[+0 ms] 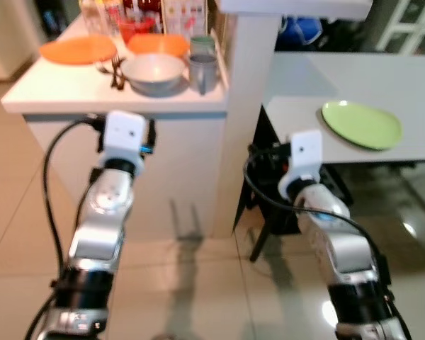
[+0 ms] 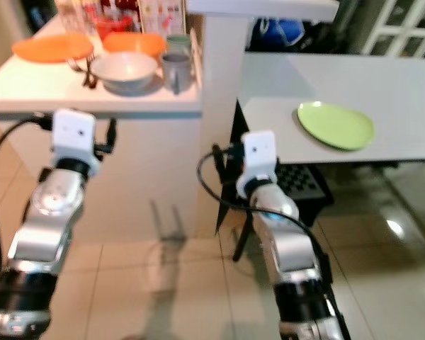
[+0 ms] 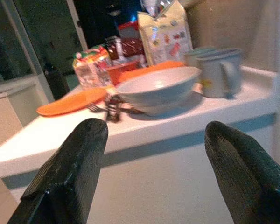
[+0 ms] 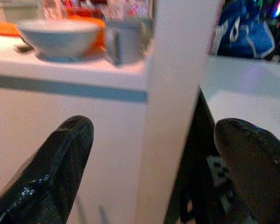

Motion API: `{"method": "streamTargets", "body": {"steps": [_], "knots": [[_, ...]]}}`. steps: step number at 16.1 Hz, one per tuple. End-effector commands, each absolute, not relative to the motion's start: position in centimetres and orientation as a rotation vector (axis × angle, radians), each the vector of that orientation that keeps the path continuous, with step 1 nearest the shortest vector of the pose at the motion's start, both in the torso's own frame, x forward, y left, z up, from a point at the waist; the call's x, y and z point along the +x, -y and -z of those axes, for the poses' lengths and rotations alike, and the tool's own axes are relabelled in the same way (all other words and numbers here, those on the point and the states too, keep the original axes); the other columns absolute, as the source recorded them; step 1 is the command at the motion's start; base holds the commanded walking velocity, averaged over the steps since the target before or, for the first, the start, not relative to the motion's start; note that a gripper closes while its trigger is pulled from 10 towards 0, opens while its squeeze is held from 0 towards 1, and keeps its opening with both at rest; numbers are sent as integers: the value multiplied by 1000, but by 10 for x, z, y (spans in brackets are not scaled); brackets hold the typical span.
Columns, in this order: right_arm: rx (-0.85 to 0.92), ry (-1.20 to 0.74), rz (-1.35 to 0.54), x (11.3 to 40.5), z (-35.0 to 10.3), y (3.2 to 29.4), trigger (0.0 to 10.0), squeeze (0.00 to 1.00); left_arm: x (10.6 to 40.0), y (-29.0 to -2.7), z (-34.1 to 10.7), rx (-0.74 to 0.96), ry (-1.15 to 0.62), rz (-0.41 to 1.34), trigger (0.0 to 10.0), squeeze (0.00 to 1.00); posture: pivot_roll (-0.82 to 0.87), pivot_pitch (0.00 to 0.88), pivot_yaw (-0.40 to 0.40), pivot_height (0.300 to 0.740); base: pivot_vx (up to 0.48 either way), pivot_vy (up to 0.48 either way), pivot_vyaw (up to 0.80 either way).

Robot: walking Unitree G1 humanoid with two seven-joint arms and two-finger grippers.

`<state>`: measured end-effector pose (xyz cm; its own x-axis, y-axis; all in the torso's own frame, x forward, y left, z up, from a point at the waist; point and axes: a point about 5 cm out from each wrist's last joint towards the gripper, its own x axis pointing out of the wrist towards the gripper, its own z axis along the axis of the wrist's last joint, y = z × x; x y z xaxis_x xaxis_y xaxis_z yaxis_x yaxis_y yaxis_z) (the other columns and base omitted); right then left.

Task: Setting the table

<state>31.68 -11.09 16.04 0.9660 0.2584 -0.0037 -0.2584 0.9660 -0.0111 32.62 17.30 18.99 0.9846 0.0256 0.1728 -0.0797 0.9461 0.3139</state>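
facing white counter [image 1: 71, 95], grey table [image 1: 411, 85], tiled floor [image 1: 198, 283]

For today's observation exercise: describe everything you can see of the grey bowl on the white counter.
The grey bowl is wide, round and shallow-sided, with a smooth, glazed look like ceramic. It stands upright and looks empty, near the front edge of the white counter. Dark forks lie close against its left side and a grey mug stands just to its right. Two orange plates lie behind it. Neither gripper touches it.
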Motion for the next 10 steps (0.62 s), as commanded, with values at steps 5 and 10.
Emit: {"method": "streamTargets", "body": {"steps": [5,10], "knots": [[-31,36,-244,318,-169,117,10000,0,329,-172,-193,341,182,-79,10000,0,-5,0,-48,740,0,-104,0],[-34,92,-226,323,-179,117,10000,0,329,-160,-199,305,208,-31,10000,0,26,0,-53,740,0,-96,0]]}}
